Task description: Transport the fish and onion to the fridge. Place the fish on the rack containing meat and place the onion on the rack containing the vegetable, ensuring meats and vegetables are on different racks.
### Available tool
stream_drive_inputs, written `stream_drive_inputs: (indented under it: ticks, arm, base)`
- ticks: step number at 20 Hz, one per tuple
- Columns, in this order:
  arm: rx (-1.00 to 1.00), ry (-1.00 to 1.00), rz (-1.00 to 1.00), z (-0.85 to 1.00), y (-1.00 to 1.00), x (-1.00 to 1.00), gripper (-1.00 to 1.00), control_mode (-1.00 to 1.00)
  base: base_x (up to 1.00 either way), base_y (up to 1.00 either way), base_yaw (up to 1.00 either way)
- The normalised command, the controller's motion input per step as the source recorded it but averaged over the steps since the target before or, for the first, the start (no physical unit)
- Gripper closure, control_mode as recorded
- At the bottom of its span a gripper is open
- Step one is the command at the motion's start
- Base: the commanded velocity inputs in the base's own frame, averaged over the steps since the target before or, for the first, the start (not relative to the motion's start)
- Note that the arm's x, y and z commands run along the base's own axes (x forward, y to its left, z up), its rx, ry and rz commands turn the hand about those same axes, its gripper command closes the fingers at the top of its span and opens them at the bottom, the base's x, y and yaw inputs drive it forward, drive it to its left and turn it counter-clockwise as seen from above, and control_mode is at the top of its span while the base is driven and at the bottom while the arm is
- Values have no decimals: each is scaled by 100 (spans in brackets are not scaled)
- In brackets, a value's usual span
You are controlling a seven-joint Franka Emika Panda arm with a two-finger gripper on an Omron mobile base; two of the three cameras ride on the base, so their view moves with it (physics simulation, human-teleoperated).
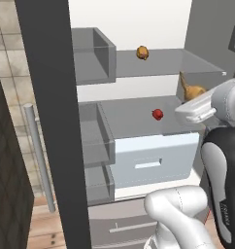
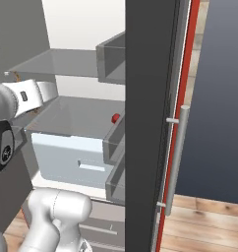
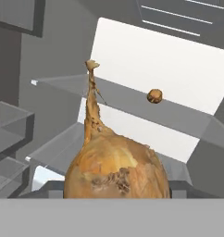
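My gripper (image 1: 191, 99) is shut on the onion (image 3: 116, 171), a golden-tan bulb whose thin stalk points up in the hand view. The bulb hides my fingertips. From the left base view the onion (image 1: 192, 89) hangs at the right side of the open fridge (image 1: 129, 19), between its two shelves. The meat (image 1: 142, 52), a small orange-brown lump, lies on the upper rack (image 1: 163, 63). On the lower rack (image 1: 131, 119) sits the vegetable (image 1: 158, 114), a small red ball. The fish is out of view.
A white drawer (image 1: 153, 158) sits under the lower rack, with grey side bins (image 1: 92, 56) to the left. The dark open door (image 1: 46, 121) and its handle (image 1: 37, 155) stand close at left. Another dark door (image 2: 145, 123) with a handle (image 2: 176, 157) stands at right.
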Motion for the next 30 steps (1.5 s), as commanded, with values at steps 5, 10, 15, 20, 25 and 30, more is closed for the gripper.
stream_drive_inputs:
  ticks: [5,10,15,20,25,30]
  arm:
    - [0,3,7,36,0,46,100,-100]
    - [0,11,5,37,0,27,100,-100]
    - [0,23,0,6,0,39,100,-100]
    - [0,21,0,0,0,31,100,-100]
    - [0,10,0,0,0,4,100,-100]
    - [0,10,0,-1,0,15,100,-100]
  base:
    - [0,0,0]
    - [0,0,0]
    - [0,0,0]
    - [0,0,0]
    - [0,0,0]
    - [0,0,0]
